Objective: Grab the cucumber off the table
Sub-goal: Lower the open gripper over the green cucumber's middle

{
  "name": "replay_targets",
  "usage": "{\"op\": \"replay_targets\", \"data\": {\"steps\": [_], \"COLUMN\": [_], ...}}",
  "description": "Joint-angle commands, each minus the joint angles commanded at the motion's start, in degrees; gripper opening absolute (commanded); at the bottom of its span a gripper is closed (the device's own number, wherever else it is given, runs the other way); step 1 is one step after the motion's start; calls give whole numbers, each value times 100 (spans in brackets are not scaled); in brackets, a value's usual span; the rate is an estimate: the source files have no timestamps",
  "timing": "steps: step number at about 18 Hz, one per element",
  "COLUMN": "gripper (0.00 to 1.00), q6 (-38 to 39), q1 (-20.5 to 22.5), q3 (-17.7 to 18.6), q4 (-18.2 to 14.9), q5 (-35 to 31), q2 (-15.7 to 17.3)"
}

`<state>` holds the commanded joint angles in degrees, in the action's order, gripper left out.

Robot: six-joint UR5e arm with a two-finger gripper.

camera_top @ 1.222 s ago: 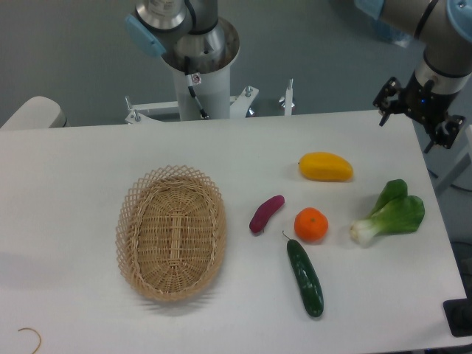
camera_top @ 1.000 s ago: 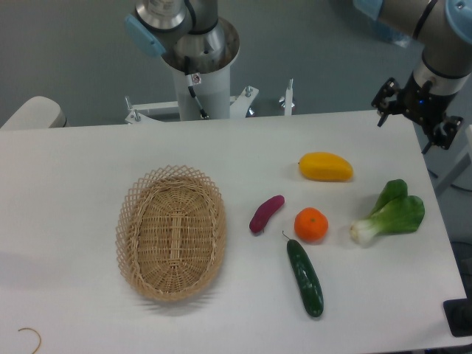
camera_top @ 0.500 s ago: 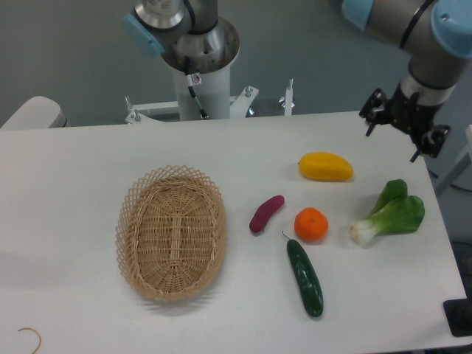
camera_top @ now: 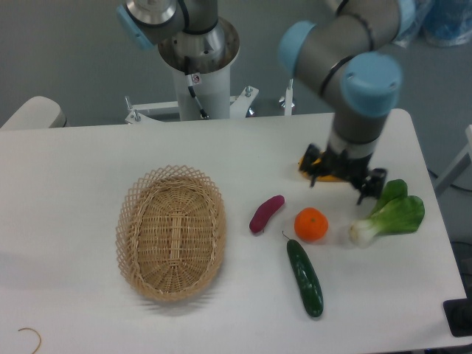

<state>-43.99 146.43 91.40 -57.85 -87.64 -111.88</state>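
Pincer (camera_top: 343, 183) open, empty, hovering beyond the orange (camera_top: 310, 224) from the cucumber (camera_top: 304, 278). Risk: descent clips orange, which sits just beside cucumber's stem end, nudging cucumber.

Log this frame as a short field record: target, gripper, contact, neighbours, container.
target: cucumber, lying flat on the table, stem end toward the orange
gripper: gripper, above the yellow fruit, fingers apart
contact: none with the cucumber; nothing held
neighbours: orange by the stem tip; purple sweet potato to its left; bok choy to the right
container: wicker basket, nothing inside
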Motion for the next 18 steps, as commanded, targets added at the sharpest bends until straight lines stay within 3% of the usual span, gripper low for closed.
{"op": "replay_targets", "data": {"steps": [7, 14, 18], "gripper": [100, 100, 100], "q6": [550, 1120, 1402], "q1": [-308, -194, -194], "q3": [-7, -754, -781], "q4": [819, 942, 1259], "q5": [72, 124, 116], "q2": [-888, -1529, -1680]}}
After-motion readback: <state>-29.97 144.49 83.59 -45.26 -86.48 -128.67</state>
